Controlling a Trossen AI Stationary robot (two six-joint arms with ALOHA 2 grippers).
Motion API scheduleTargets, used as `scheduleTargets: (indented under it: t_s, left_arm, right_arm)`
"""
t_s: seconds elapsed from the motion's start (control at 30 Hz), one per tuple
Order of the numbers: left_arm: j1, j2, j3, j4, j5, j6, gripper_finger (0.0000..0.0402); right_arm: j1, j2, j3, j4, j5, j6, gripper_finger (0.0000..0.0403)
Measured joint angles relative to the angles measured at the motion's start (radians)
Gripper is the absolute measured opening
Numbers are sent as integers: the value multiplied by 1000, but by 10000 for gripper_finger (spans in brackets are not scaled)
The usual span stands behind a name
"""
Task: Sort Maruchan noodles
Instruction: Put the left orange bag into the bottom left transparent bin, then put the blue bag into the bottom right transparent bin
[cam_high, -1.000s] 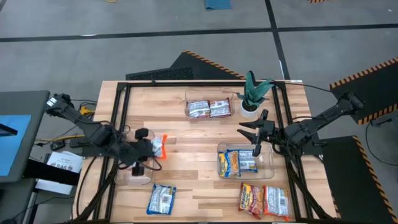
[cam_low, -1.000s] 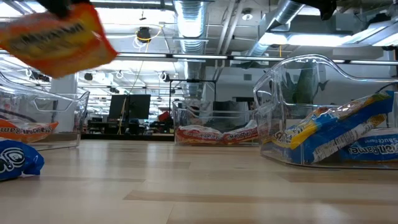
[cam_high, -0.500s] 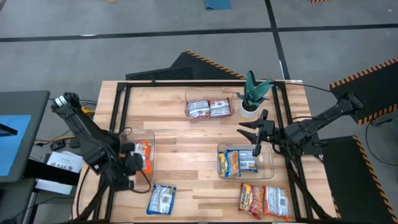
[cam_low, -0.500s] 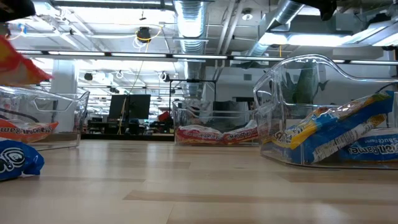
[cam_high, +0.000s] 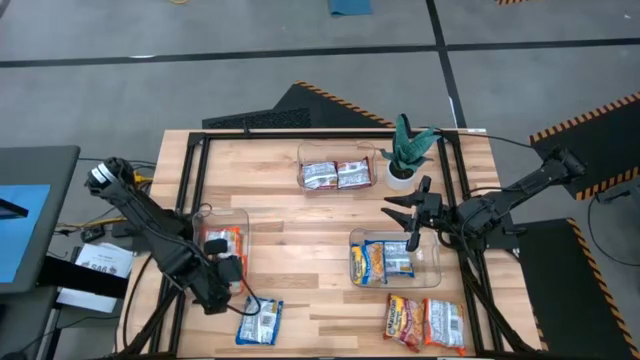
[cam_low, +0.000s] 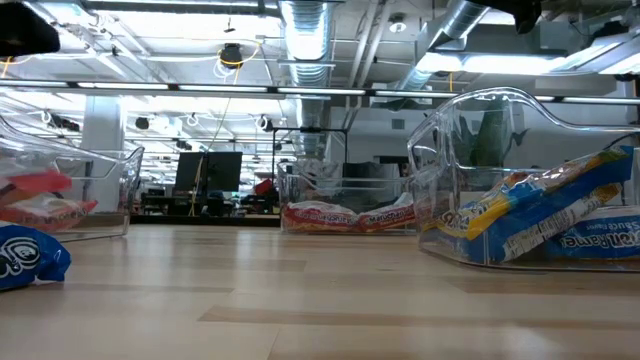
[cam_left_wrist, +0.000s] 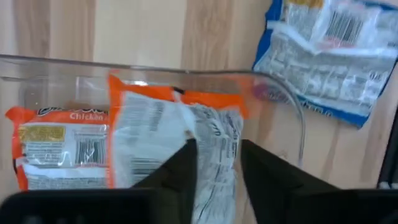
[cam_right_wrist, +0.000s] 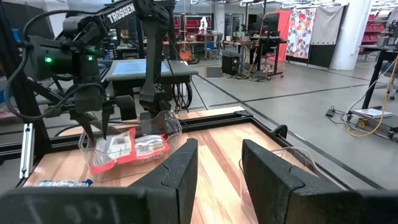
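Note:
My left gripper (cam_high: 228, 270) (cam_left_wrist: 217, 168) is open over the near end of the left clear bin (cam_high: 203, 216) (cam_left_wrist: 155, 68). Below it an orange noodle packet (cam_left_wrist: 161, 130) (cam_high: 222, 240) (cam_low: 40, 190) lies back side up in the bin, partly on a second orange packet (cam_left_wrist: 56, 143). A blue packet (cam_high: 260, 320) (cam_left_wrist: 329, 50) (cam_low: 25, 255) lies flat on the table by the near edge. My right gripper (cam_high: 408, 222) (cam_right_wrist: 217, 162) waits open above the right bin (cam_high: 432, 272), which holds blue and yellow packets (cam_high: 383, 260) (cam_low: 540, 215).
A far bin holds two whitish-red packets (cam_high: 335, 175). Two red packets (cam_high: 425, 320) lie on the table near its near right corner. A green potted plant (cam_high: 405, 150) stands at the far right. Bare wood lies between the bins in the table's middle.
My left gripper has swung from right of the left bin toward the table's left and near edges, carrying the orange packet over the bin. The packet has left the fingers and dropped into the bin, where it now lies on the other orange packet.

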Motion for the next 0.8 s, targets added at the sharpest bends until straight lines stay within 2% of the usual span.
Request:
scheduleTargets:
  t_s: [0.17,0.23,0.4,0.47,0.57,0.7,0.8]
  left_arm:
    - [36,-6,68,-2,47,52,183]
    - [58,-20,108,0,13,105,203]
    - [86,-103,136,47,-328,339,222]
    - [98,-155,116,100,-439,427,223]
    - [111,-248,61,187,-516,522,223]
    - [126,-398,-63,348,-553,628,220]
    - [159,-508,-163,482,-533,694,220]
  right_arm:
    - [0,0,0,0,0,0,152]
    - [0,0,0,0,0,0,152]
    - [0,0,0,0,0,-4,152]
    - [0,0,0,0,0,-3,152]
    - [0,0,0,0,0,-3,152]
    - [0,0,0,0,0,-3,152]
    - [0,0,0,0,0,0,152]
